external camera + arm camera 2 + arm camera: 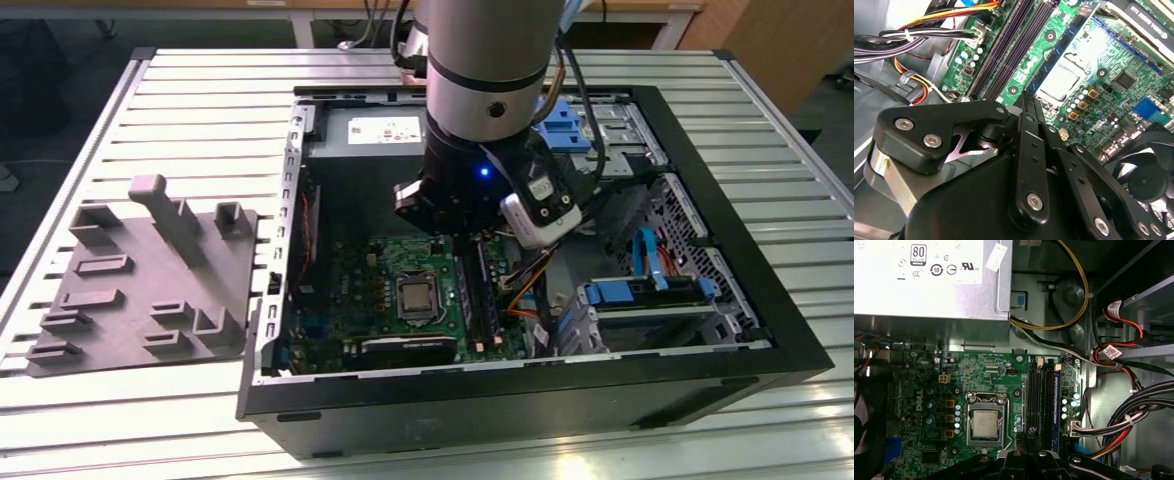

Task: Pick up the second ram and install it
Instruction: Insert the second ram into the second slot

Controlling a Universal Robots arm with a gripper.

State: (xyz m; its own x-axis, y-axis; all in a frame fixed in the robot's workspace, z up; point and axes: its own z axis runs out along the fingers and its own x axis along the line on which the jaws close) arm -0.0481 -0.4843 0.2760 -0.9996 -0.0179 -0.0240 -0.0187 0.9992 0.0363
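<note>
In the exterior view, the silver robot arm is reaching down into the open black computer case that is lying on the ribbed metal tabletop, and its black end effector is hanging just above the green motherboard, over the long black memory slots. The grey moulded holder tray is sitting on the tabletop at the exterior view's left, well apart from the arm. In the second wrist view, the end effector is showing its jaws drawn narrow around a thin dark edge, which I am judging to be the second ram, a flat dark memory stick held edge-on above the slots. In the first wrist view, the end effector is sitting near one end of the slot rails, beside the square silver processor. The stick is probably handling as a light, stiff but fragile board, best gripped on its flat faces near the middle, away from the contact edge.
</note>
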